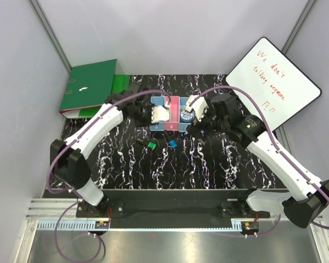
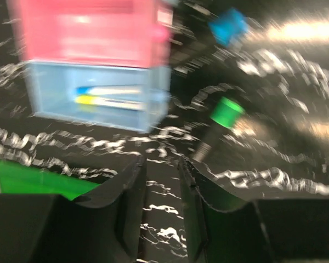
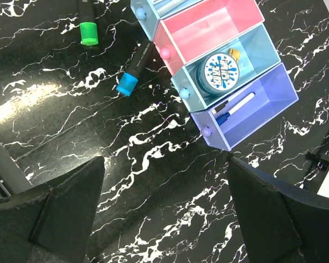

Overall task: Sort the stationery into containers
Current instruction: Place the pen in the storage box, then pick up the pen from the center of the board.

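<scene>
Beyond left fingers (image 2: 129,208): green-capped marker (image 2: 225,113) (untouched).

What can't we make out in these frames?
- Top view: left gripper covers most of the light blue bin; right gripper covers the purple bin.
- Left wrist: motion blur throughout; pink bin cut off by the top edge.
- Right wrist: light blue bin cut off by the top edge.

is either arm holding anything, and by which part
Nothing is held. The left gripper has only table between its fingers; the right gripper is wide open, empty.
</scene>
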Robot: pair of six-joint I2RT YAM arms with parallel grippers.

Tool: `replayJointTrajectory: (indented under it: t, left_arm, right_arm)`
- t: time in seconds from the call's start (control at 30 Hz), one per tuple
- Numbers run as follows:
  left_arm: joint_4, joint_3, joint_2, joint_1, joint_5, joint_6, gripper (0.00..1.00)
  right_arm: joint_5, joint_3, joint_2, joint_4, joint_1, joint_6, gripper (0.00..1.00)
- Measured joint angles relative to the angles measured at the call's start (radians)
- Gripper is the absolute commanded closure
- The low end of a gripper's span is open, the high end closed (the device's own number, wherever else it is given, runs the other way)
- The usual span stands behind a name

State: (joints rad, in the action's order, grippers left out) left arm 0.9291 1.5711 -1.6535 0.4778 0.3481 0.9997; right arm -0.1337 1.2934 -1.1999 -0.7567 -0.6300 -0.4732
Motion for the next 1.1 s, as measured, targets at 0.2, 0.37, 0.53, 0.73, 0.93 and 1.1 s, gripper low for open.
replayJointTrajectory:
  t: [0.2,0.37,0.53,0.73,0.93,1.1]
  left_arm:
    - [0.011,-0.255,0.002,0.069,-0.045,0.202,0.69]
    - [0.008,-0.260,-0.102,0.078,-0.084,0.210,0.70]
    - [-0.019,-0.249,-0.168,0.078,-0.100,0.194,0.70]
    - [-0.046,-0.244,-0.197,0.081,-0.103,0.176,0.70]
    - [-0.072,-0.244,-0.228,0.084,-0.106,0.164,0.70]
    - [-0.088,-0.244,-0.236,0.085,-0.106,0.154,0.70]
  right_arm:
    - [0.018,0.001,-0.005,0.002,0.000,-0.026,0.00]
    - [0.027,0.001,0.000,0.002,0.000,-0.040,0.00]
    - [0.037,0.003,0.004,0.002,0.000,-0.048,0.00]
    - [0.038,0.004,0.005,0.004,0.000,-0.053,0.00]
    - [0.038,0.004,0.011,0.004,0.000,-0.053,0.00]
    - [0.038,0.004,0.019,0.005,0.000,-0.053,0.00]
